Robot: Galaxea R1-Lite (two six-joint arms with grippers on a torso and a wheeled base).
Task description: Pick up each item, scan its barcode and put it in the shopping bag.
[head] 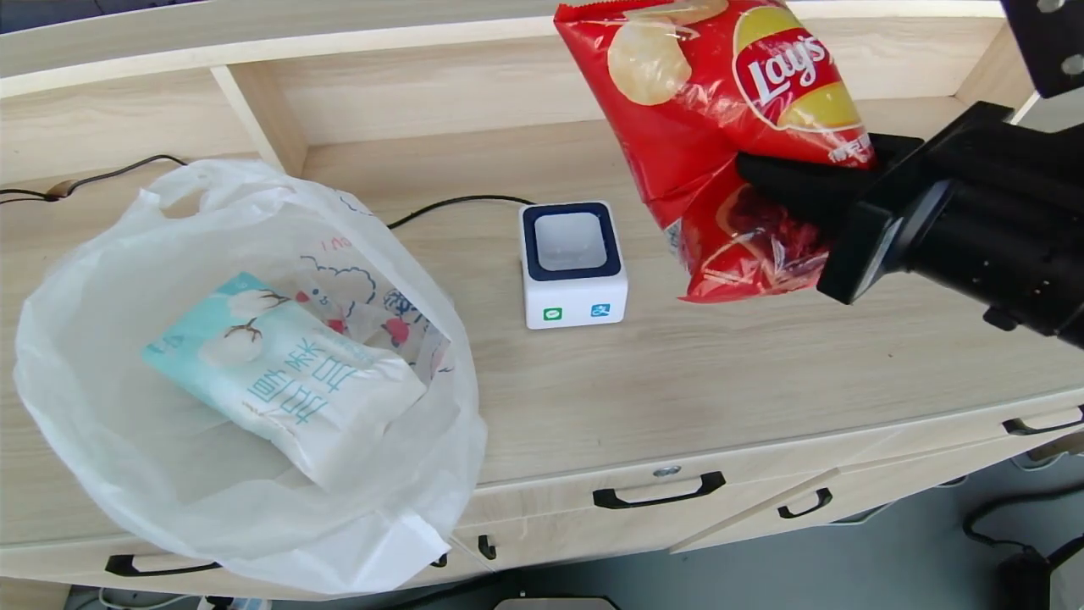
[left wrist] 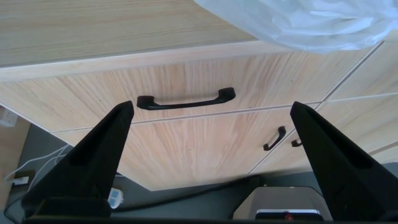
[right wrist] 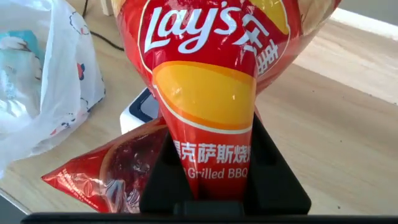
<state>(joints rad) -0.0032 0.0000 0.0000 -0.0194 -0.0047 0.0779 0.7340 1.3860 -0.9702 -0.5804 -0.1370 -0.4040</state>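
Resting inside shopping bag (head: pixel 93 424): tissue pack (head: pixel 284 377)

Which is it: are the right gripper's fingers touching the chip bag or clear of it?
Touching. In the right wrist view the fingers of the right gripper pinch the chip bag at its waist; head view agrees.

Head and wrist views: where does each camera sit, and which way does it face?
Head view: on the head, looking down at counter, scanner, shopping bag; right gripper shows.
Left wrist view: faces the drawer fronts; open left gripper shows.
Right wrist view: faces the chip bag in the right gripper.
Shared: head and right wrist show chip bag, scanner.
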